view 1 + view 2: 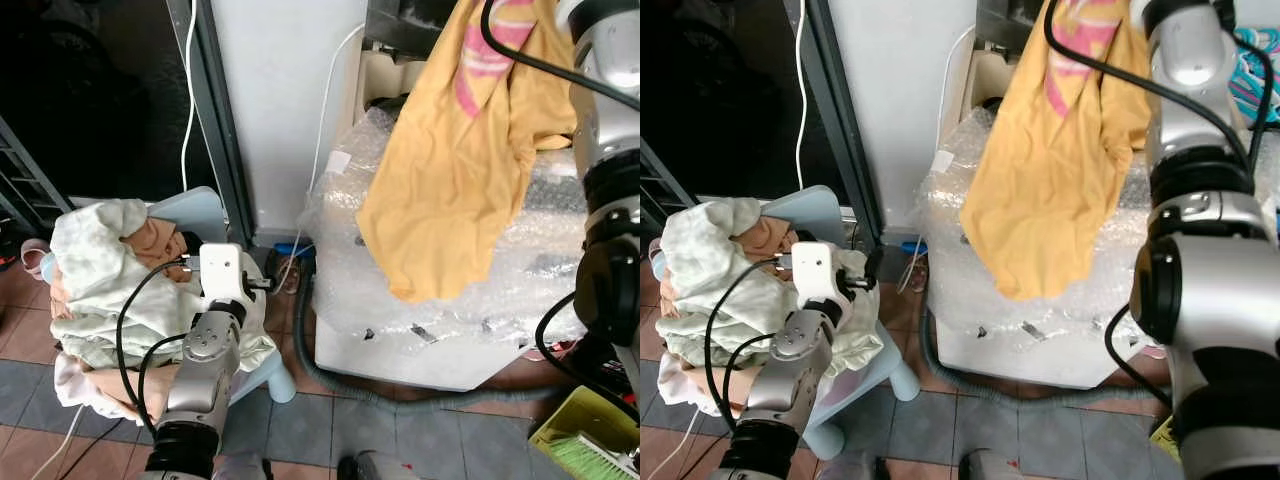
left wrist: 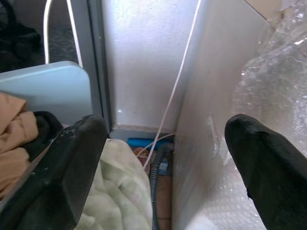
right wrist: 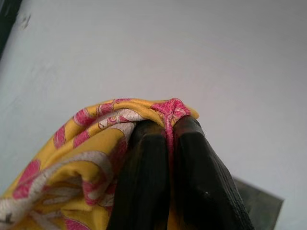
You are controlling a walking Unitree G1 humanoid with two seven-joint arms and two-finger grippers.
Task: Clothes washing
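A yellow shirt (image 1: 455, 170) with pink and white print hangs limp in long folds, held up high in front of the white wall, its lower edge dangling over a washing machine (image 1: 450, 290) wrapped in bubble wrap. The right gripper (image 3: 169, 139) has its jaws clenched on a bunched fold of the cloth. The left gripper (image 2: 163, 158) hangs low with jaws spread wide, grasping nothing, just beside a pile of clothes (image 1: 110, 280) heaped on a pale blue chair (image 1: 195, 212).
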